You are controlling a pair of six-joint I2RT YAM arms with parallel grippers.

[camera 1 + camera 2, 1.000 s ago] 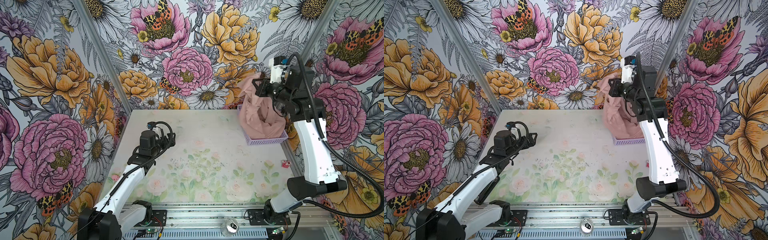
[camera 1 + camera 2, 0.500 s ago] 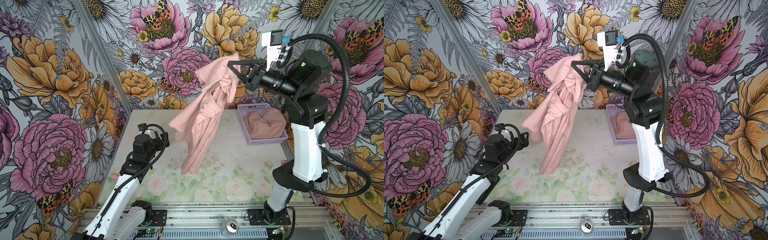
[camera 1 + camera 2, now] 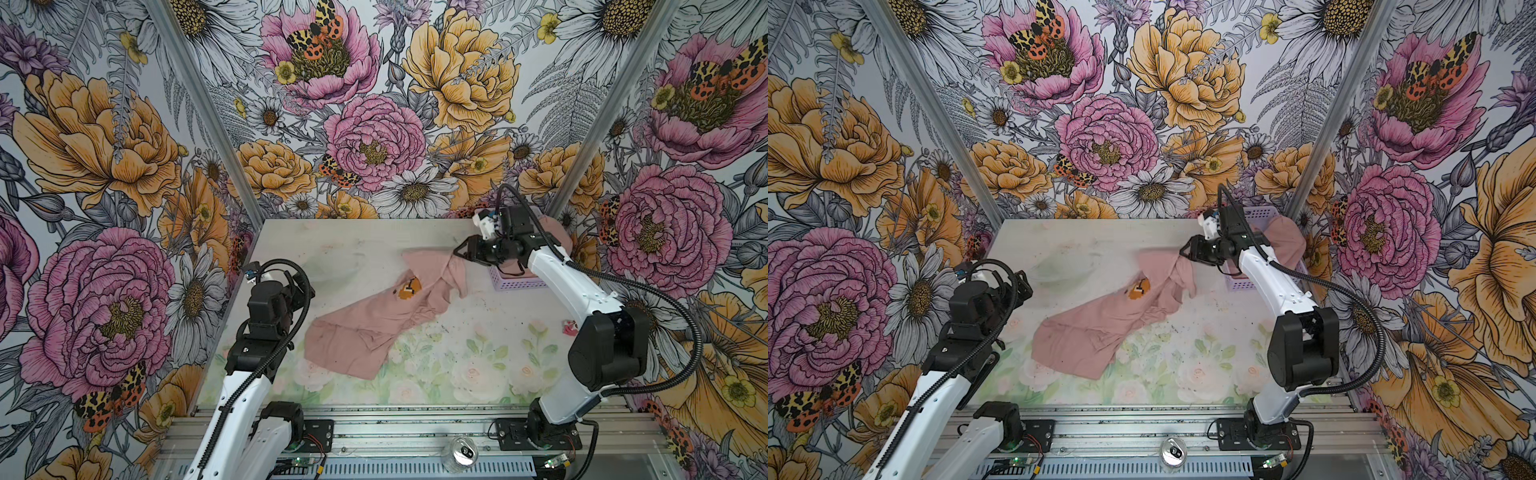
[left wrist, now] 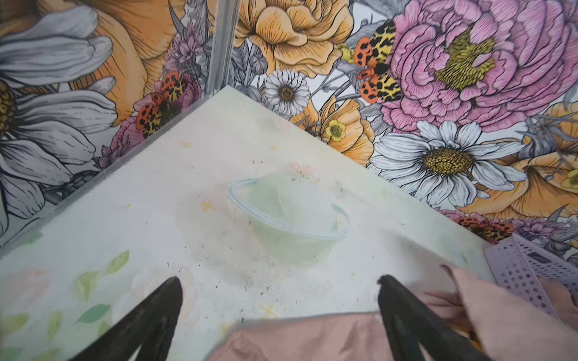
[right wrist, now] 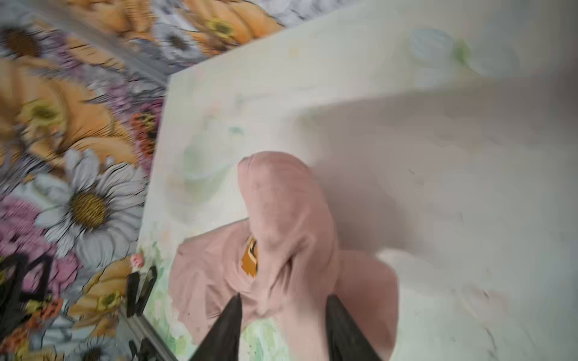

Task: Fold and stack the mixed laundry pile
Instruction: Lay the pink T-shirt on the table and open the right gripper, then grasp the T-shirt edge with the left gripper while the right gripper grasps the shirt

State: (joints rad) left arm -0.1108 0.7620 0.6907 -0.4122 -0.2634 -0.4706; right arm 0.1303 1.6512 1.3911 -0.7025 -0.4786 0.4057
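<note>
A pink T-shirt, hanging from the right hand half a second earlier, is now seen dropped crumpled across the middle of the tabletop, both hands standing apart, ready for flattening; more laundry remains in the basket.

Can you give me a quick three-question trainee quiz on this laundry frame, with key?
1. True or false: the T-shirt lies crumpled on the table, its orange pixel figure showing.
2. Multiple choice: where is the remaining pink cloth? A) in the lavender basket at the far right corner; B) under the left arm; C) on the front rail.
3. Fill in: the left hand hovers at the shirt's near-left edge with its jaws ____.

Key: 1 true; 2 A; 3 open. Note: the right hand sits at the shirt's far end with jaws parted around cloth; the blurred wrist view leaves unclear whether it grips.
</note>
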